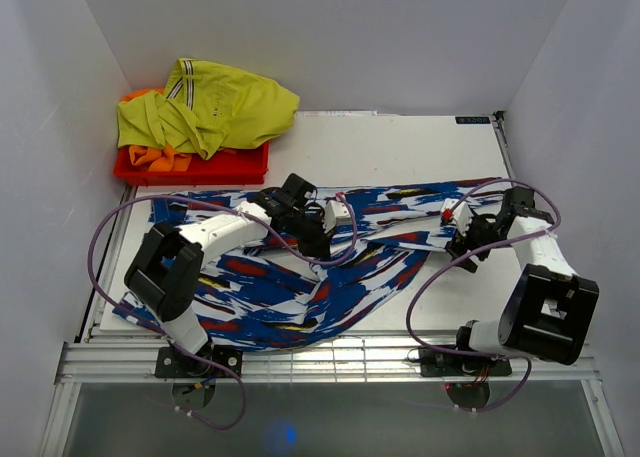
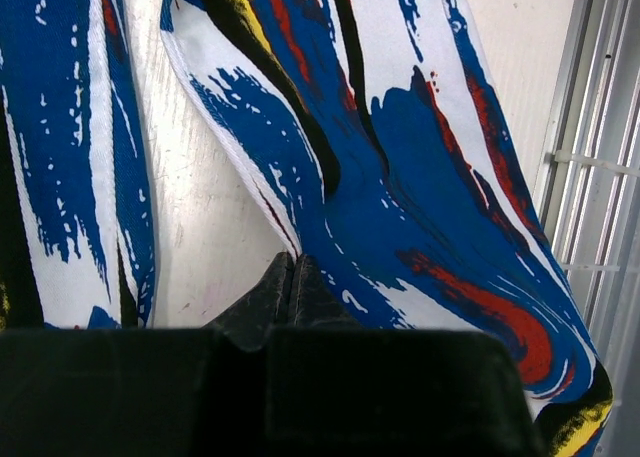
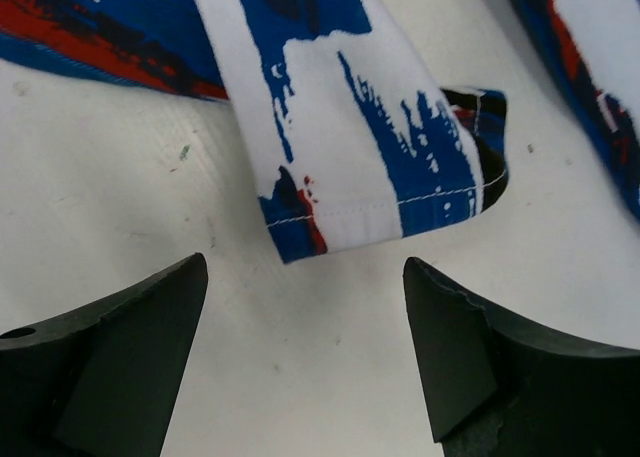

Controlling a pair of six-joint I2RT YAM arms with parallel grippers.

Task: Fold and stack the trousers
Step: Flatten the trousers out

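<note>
The trousers (image 1: 300, 277), royal blue with white, red, black and yellow blotches, lie spread across the white table, legs reaching right. My left gripper (image 1: 325, 227) is over their middle. In the left wrist view it (image 2: 290, 262) is shut, its tips pinching the edge of a trouser leg (image 2: 430, 157). My right gripper (image 1: 458, 227) is at the right end of the legs. In the right wrist view it (image 3: 305, 267) is open and empty, low over the bare table. A leg's stitched hem (image 3: 370, 177) lies just beyond its tips, apart from them.
A yellow-green garment with dark stripes (image 1: 215, 107) lies on an orange garment (image 1: 160, 157) and a red tray (image 1: 240, 164) at the back left. White walls enclose the table. A slotted metal rail (image 1: 330, 357) runs along the front edge and shows in the left wrist view (image 2: 600, 177).
</note>
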